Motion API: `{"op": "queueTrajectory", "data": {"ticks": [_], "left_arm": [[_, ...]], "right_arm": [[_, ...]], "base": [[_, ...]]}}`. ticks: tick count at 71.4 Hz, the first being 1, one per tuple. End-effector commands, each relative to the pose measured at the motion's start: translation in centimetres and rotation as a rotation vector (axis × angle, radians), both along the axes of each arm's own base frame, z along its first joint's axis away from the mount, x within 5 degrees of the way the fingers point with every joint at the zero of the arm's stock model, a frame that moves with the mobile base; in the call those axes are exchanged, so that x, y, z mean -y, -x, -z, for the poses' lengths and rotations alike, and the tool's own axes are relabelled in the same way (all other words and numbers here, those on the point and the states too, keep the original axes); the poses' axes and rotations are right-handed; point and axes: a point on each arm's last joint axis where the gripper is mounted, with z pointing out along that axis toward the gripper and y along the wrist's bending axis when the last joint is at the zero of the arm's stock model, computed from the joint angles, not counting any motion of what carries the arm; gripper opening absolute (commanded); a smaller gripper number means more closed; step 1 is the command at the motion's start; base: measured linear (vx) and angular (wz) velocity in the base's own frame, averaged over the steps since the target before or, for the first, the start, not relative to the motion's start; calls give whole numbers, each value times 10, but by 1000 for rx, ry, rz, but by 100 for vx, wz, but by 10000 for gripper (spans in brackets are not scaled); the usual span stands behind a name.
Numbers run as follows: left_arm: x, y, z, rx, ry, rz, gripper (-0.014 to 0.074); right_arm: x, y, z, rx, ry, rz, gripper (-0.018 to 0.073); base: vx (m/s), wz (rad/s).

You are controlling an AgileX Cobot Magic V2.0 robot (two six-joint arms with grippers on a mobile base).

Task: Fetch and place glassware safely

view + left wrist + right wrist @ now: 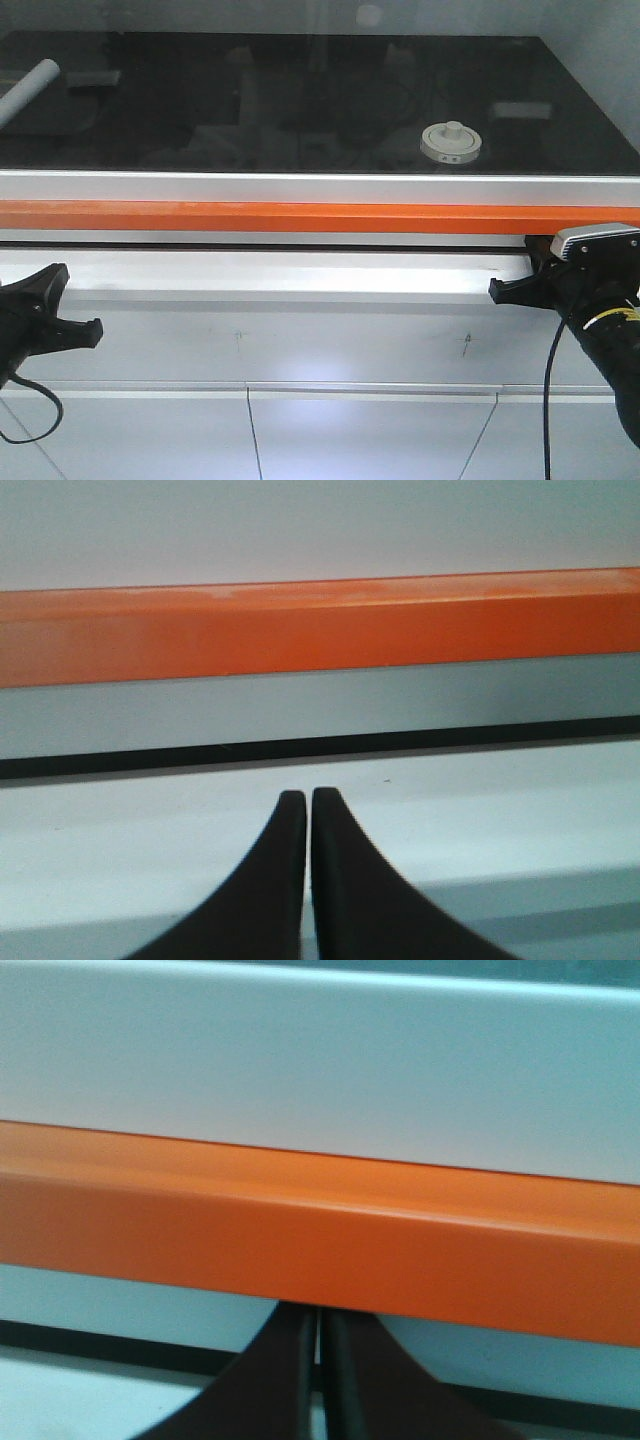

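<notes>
jar point(451, 142): on black top point(300, 100), right of centre (lid on); behind orange bar point(300, 216) | left gripper point(307, 800): clenched, empty; below bar | right gripper point(318, 1322): clenched, empty; close under bar

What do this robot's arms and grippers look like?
The left gripper and right gripper have black curved fingers tapering to narrow tips. The right arm is black, with a silver-grey camera housing, a yellow band and a thin black cable. A looped black cable hangs below the left arm.
</notes>
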Motion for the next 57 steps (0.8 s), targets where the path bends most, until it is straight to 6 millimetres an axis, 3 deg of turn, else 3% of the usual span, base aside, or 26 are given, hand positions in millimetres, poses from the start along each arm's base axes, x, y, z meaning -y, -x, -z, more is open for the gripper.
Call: {"op": "queueTrajectory", "data": {"ticks": [1,32,57], "left_arm": [[-1,-7,-14,148,19,-16,-7],[-5,-10,-11,176,4,-60,-7],[-5,-32,-18,124,-5,-60,-7]], "right_arm": [[-1,-12,-33,217,-11,-11,-1],[-1,-12,-33,216,-12,-15,-1],[-1,-12,-33,216,-12,-15,-1]], "base": [[0,0],[0,0],[0,0]]}}
